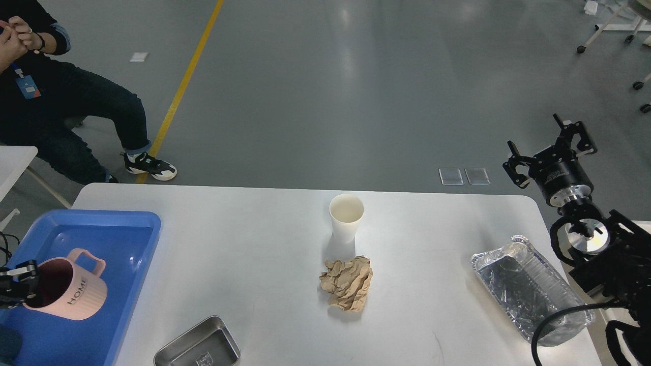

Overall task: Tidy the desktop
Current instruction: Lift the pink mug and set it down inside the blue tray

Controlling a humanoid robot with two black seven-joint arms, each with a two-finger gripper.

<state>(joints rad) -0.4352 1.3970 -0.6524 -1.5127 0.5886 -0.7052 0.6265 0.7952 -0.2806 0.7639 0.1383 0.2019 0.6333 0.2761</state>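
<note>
The white desktop point(254, 264) holds a white paper cup point(346, 217) standing upright at the centre back. A crumpled ball of brown paper point(348, 282) lies just in front of the cup. A pink mug point(68, 284) marked HOME leans tilted over the blue plastic tray point(122, 239) at the left. My left gripper point(18, 285) is shut on the mug's rim at the left edge of the view. My right gripper point(546, 146) is open and empty, raised beyond the table's right back corner.
A foil container point(529, 287) lies at the right edge of the table. A small steel tray point(199, 345) sits at the front left. A seated person point(61, 101) is behind the table's left corner. My right arm's cables point(569, 315) hang by the foil container.
</note>
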